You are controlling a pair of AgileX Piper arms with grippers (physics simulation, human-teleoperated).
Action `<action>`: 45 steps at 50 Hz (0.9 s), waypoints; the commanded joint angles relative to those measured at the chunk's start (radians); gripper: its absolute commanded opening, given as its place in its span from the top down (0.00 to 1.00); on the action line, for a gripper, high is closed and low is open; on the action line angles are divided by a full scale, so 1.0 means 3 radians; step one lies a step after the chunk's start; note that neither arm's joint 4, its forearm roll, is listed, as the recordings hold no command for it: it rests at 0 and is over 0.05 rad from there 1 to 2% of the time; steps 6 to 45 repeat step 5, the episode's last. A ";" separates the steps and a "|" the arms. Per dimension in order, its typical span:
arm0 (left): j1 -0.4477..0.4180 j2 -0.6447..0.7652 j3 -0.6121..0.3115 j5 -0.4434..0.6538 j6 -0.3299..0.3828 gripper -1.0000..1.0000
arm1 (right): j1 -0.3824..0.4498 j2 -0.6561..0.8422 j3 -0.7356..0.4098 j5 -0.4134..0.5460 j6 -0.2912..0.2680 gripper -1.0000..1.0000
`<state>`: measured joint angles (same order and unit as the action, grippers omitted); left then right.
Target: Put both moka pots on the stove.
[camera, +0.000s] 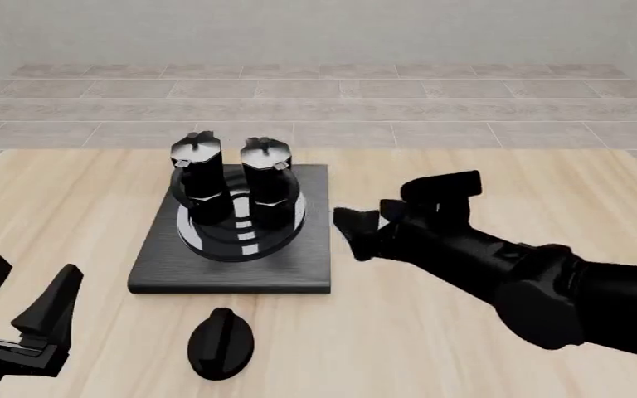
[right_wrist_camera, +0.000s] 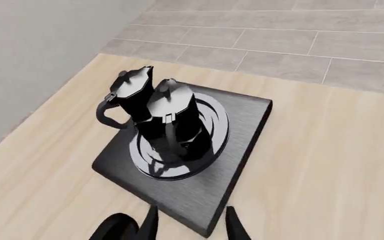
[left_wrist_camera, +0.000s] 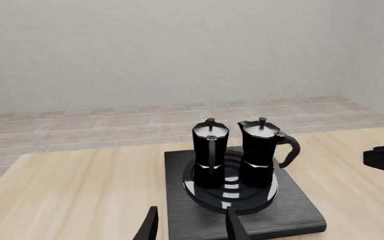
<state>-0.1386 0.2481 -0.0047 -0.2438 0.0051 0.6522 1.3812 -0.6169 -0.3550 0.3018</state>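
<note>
Black moka pots [camera: 233, 184] upright side by side on stove [camera: 163, 265] rings, touching neither pincer. Left pincer [camera: 26, 303] spread apart, well clear near desk [camera: 496, 178] edge; right pincer [camera: 354, 232] apart, just beside stove. Risk: careless sideways swing clipping nearer pot, toppling both.

Two glossy black moka pots [camera: 198, 176] [camera: 268, 181], upright, just beside each other on ringed black stove [camera: 296, 269]

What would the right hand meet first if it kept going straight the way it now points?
Probably the stove: the open right hand aims at its near edge, with the two moka pots further along. Depth is uncertain, so it might meet the table first.
</note>
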 commanded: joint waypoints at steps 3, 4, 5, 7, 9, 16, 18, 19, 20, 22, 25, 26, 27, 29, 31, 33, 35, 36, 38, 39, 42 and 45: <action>-0.0008 0.0003 0.0006 -0.0010 0.0001 0.00 | -0.0080 -0.0509 0.0341 0.0058 -0.0063 0.00; -0.0008 0.0002 0.0006 -0.0010 0.0001 0.00 | -0.0098 -0.0576 0.0383 0.0059 -0.0056 0.00; -0.0008 0.0004 0.0006 -0.0011 0.0002 0.00 | -0.0105 -0.0603 0.0403 0.0062 -0.0057 0.00; -0.0008 0.0004 0.0006 -0.0011 0.0002 0.00 | -0.0105 -0.0603 0.0403 0.0062 -0.0057 0.00; -0.0008 0.0004 0.0006 -0.0011 0.0002 0.00 | -0.0105 -0.0603 0.0403 0.0062 -0.0057 0.00; -0.0008 0.0004 0.0006 -0.0011 0.0002 0.00 | -0.0105 -0.0603 0.0403 0.0062 -0.0057 0.00; -0.0008 0.0004 0.0006 -0.0011 0.0002 0.00 | -0.0105 -0.0603 0.0403 0.0062 -0.0057 0.00; -0.0008 0.0004 0.0006 -0.0011 0.0002 0.00 | -0.0105 -0.0603 0.0403 0.0062 -0.0057 0.00; -0.0008 0.0004 0.0006 -0.0011 0.0002 0.00 | -0.0105 -0.0603 0.0403 0.0062 -0.0057 0.00; -0.0008 0.0004 0.0006 -0.0011 0.0002 0.00 | -0.0105 -0.0603 0.0403 0.0062 -0.0057 0.00; -0.0008 0.0004 0.0006 -0.0011 0.0002 0.00 | -0.0105 -0.0603 0.0403 0.0062 -0.0057 0.00; -0.0008 0.0004 0.0006 -0.0011 0.0002 0.00 | -0.0105 -0.0603 0.0403 0.0062 -0.0057 0.00; -0.0008 0.0004 0.0006 -0.0011 0.0002 0.00 | -0.0105 -0.0603 0.0403 0.0062 -0.0057 0.00; -0.0008 0.0004 0.0006 -0.0011 0.0002 0.00 | -0.0105 -0.0603 0.0403 0.0062 -0.0057 0.00; -0.0008 0.0004 0.0006 -0.0011 0.0002 0.00 | -0.0105 -0.0603 0.0403 0.0062 -0.0057 0.00; -0.0008 0.0004 0.0006 -0.0011 0.0002 0.00 | -0.0105 -0.0603 0.0403 0.0062 -0.0057 0.00; -0.0008 0.0004 0.0006 -0.0011 0.0002 0.00 | -0.0105 -0.0603 0.0403 0.0062 -0.0057 0.00; -0.0008 0.0004 0.0006 -0.0011 0.0002 0.00 | -0.0105 -0.0603 0.0403 0.0062 -0.0057 0.00; -0.0008 0.0004 0.0006 -0.0011 0.0002 0.00 | -0.0105 -0.0603 0.0403 0.0062 -0.0057 0.00; -0.0008 0.0004 0.0006 -0.0011 0.0002 0.00 | -0.0105 -0.0603 0.0403 0.0062 -0.0057 0.00; -0.0008 0.0004 0.0006 -0.0011 0.0002 0.00 | -0.0105 -0.0603 0.0403 0.0062 -0.0057 0.00; -0.0008 0.0004 0.0006 -0.0011 0.0002 0.00 | -0.0105 -0.0603 0.0403 0.0062 -0.0057 0.00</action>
